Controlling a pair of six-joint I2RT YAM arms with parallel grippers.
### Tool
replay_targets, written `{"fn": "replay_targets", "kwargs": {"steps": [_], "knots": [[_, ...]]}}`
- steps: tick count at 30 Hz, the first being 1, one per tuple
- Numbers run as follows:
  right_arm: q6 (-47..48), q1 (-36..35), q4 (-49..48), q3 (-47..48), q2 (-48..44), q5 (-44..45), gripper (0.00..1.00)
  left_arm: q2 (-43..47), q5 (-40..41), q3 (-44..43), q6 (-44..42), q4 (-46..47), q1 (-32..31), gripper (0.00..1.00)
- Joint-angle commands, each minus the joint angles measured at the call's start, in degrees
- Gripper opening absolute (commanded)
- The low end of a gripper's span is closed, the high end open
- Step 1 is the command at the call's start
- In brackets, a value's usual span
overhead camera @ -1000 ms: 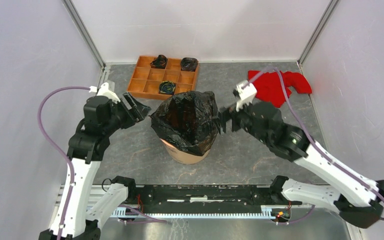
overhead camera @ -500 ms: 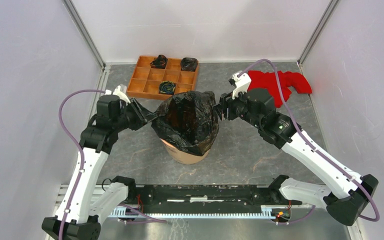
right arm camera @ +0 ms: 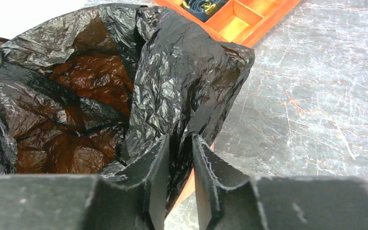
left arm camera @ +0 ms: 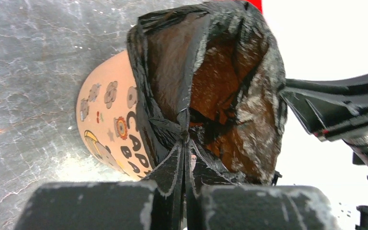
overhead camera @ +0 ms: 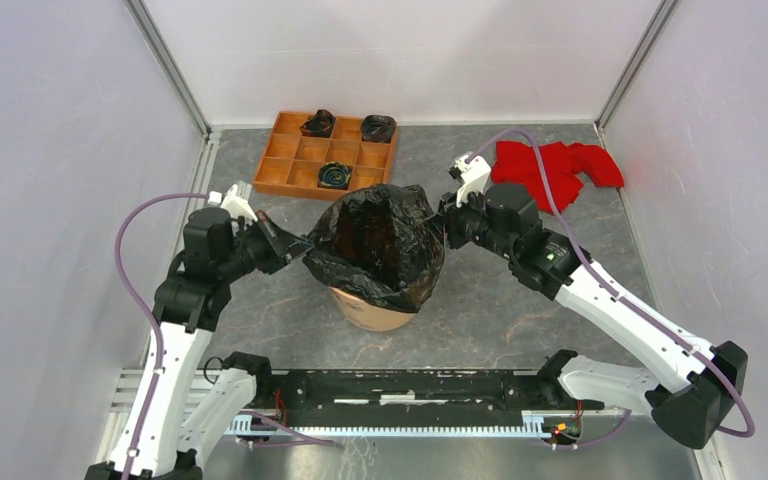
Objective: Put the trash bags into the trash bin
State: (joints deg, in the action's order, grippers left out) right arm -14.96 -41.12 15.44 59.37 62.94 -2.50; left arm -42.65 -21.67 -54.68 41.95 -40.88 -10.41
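The black glossy trash bag [overhead camera: 380, 240] lines the peach-orange trash bin [overhead camera: 375, 312] at mid table, its mouth standing open above the rim. My left gripper [overhead camera: 300, 243] is shut on the bag's left edge; in the left wrist view its tips [left arm camera: 186, 148] pinch the film beside the bin's printed wall [left arm camera: 108, 120]. At the bag's right edge my right gripper [overhead camera: 438, 225] straddles the film. In its own view the jaws [right arm camera: 179, 143] stand a narrow gap apart, with crinkled bag [right arm camera: 172, 72] between them and a sliver of the bin [right arm camera: 191, 184] below.
An orange-brown wooden tray [overhead camera: 305, 160] with small rolled black bundles sits behind the bin on the left. A red cloth [overhead camera: 555, 170] lies at the back right. Enclosure walls stand on both sides and at the back.
Both arms moved inward to the bag's rim. The left jaws closed on the bag's left edge. The right jaws narrowed around the right edge.
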Motion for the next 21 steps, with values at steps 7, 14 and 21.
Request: {"fn": "replay_targets", "kwargs": {"steps": [7, 14, 21], "knots": [[0.52, 0.32, -1.51, -0.58, -2.64, 1.8, 0.0, 7.08, -5.48, 2.34, 0.06, 3.74, 0.04, 0.02], [0.87, 0.29, 1.22, -0.41, -4.2, 8.12, 0.0, 8.48, -0.51, -0.99, -1.72, -2.26, 0.04, 0.04], [-0.33, 0.26, -0.07, -3.46, -3.6, 10.96, 0.04, 16.42, 3.09, 1.58, -1.18, -7.87, 0.04, 0.11]]}}
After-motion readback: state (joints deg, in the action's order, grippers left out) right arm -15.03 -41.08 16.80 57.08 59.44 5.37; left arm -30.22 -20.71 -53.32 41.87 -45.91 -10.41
